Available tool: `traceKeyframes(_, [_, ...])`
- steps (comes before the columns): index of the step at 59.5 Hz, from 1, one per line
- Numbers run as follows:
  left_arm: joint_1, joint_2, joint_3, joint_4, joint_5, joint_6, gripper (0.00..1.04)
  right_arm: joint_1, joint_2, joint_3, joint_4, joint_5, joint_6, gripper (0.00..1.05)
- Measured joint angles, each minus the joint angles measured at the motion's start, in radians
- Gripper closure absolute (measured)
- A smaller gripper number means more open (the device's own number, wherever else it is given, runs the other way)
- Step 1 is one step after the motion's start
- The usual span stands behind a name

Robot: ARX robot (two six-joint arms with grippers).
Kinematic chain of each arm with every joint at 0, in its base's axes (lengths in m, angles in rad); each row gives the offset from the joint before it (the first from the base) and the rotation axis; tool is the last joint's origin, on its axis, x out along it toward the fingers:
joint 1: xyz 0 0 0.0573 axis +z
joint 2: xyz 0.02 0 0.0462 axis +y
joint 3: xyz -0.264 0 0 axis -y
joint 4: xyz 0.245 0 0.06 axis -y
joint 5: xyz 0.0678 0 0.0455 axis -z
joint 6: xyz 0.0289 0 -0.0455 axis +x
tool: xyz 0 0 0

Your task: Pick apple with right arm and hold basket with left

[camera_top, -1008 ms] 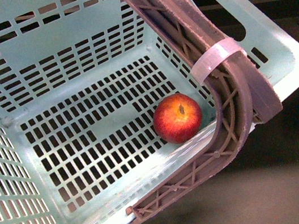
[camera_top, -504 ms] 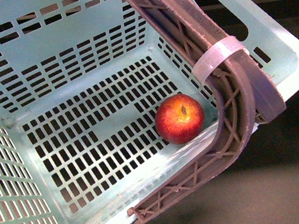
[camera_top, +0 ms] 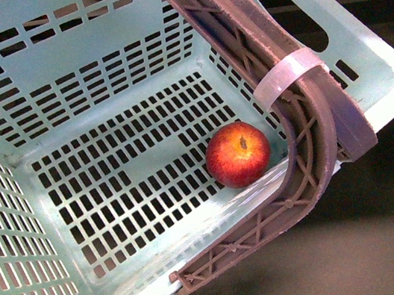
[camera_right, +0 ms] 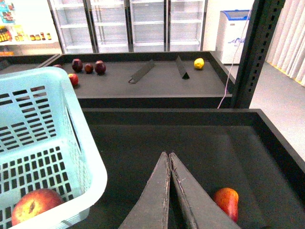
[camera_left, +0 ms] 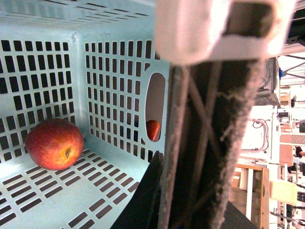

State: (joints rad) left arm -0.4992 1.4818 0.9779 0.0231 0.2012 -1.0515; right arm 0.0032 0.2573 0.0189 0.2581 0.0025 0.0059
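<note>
Right gripper (camera_right: 170,191), jaws together on nothing, hangs just outside the basket (camera_right: 95,167), with the apple (camera_right: 35,204) low inside past the near wall and my left gripper (camera_left: 164,200) apparently clamped on the handle (camera_left: 209,143); I judge the apple delivered, so next comes a steady hold.

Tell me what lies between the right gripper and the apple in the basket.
In the right wrist view, the slotted wall and rim of the basket stand between the shut right gripper and the apple; otherwise only bare dark shelf floor.
</note>
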Motion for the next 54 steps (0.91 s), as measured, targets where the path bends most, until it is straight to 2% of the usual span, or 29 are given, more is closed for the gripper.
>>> traceKeyframes(20, [0.000,0.000,0.000,0.000,0.001,-0.001,0.98,0.000,-0.087,0.000,-0.088,0.000,0.000,1.03])
traceKeyframes(25, [0.000,0.000,0.000,0.000,0.002,0.000,0.98,0.000,-0.223,0.000,-0.246,-0.001,0.000,1.03])
traceKeyframes(39, [0.000,0.000,0.000,0.000,0.002,-0.004,0.98,0.000,-0.250,0.000,-0.257,0.000,0.000,1.03])
traceKeyframes(54, [0.000,0.000,0.000,0.000,0.001,-0.002,0.98,0.000,-0.251,0.000,-0.257,0.000,-0.002,0.64])
